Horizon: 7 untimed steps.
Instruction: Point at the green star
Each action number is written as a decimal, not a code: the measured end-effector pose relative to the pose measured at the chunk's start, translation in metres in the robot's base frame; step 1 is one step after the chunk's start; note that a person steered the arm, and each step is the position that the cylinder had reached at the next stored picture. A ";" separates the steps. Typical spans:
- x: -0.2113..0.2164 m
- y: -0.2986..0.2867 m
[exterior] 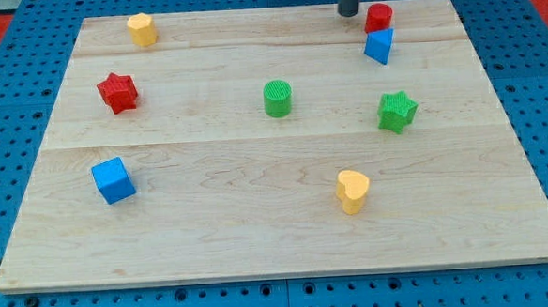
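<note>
My tip (347, 13) sat at the upper right of the frame, close to the top edge and a little right of centre. Only the lowest stretch of the dark rod showed, coming straight down from beyond the top border and standing upright, with no visible tilt. Its rounded lower end met the surface there. The rest of the arm lay outside the frame, so its pose could not be told.

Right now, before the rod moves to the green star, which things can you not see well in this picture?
- My tip: the camera view's top edge cuts off the rod above it.
- Small red cylinder block: its lower front is hidden by the blue triangular block.
- Wooden board: its surface is partly hidden by the blocks on it, including the green star block.
</note>
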State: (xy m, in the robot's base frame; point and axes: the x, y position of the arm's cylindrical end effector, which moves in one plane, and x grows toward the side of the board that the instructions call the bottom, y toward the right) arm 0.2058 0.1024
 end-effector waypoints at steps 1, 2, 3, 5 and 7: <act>0.032 -0.020; 0.071 -0.005; 0.091 0.001; 0.135 -0.009; 0.184 -0.012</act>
State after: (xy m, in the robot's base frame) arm 0.3895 0.0904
